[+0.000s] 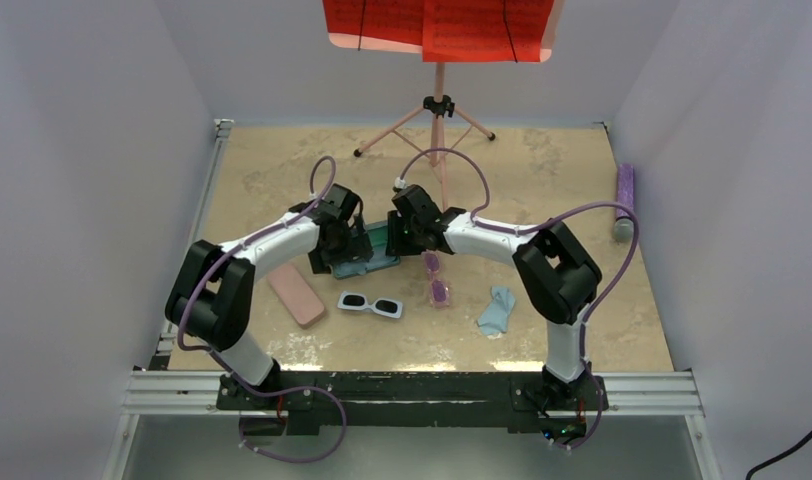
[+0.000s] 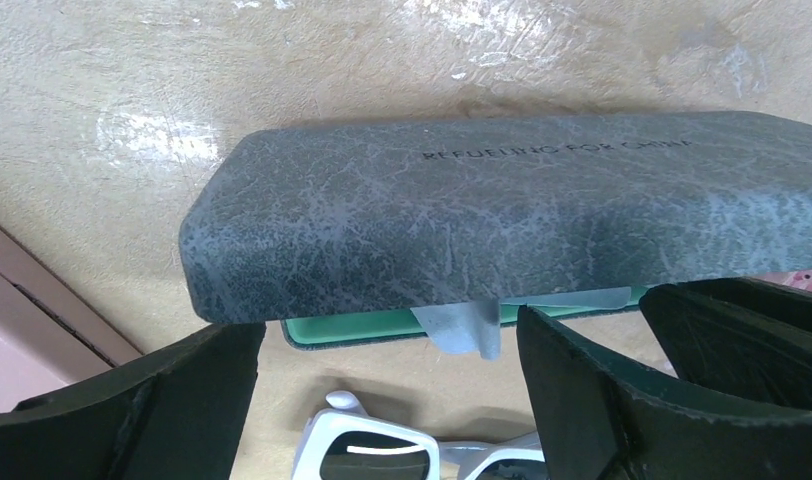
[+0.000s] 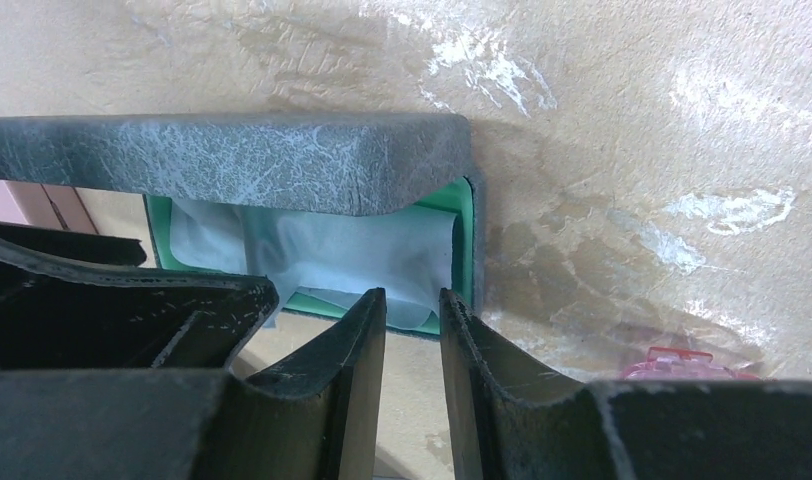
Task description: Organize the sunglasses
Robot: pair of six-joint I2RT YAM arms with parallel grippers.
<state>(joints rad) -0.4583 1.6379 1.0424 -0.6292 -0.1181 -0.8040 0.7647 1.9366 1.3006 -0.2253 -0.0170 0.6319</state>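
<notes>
grey-blue case (image 2: 502,210) holds a cloth (image 3: 322,250), white sunglasses (image 1: 370,304) lying outside.

One camera looks down from above; both wrist cameras sit close, sharing the grey-blue case (image 2: 522,210).

grey-blue case lid (image 2: 502,220), faint embossed line reading roughly "REFUELING FOR CHINA", last word unsure

Mottled grey-blue case (image 2: 502,215) with pale scuffs, dark lettering, green lining. Glossy white-framed sunglasses (image 1: 370,304) with dark lenses; translucent pink-purple sunglasses (image 1: 438,279). Plain pink case (image 1: 296,294). Light blue cloth (image 1: 497,310). Sandy beige surface (image 1: 542,180) with whitish blotches. Red sheet (image 1: 442,25), pink stand (image 1: 438,85), purple tube (image 1: 625,190).
</notes>
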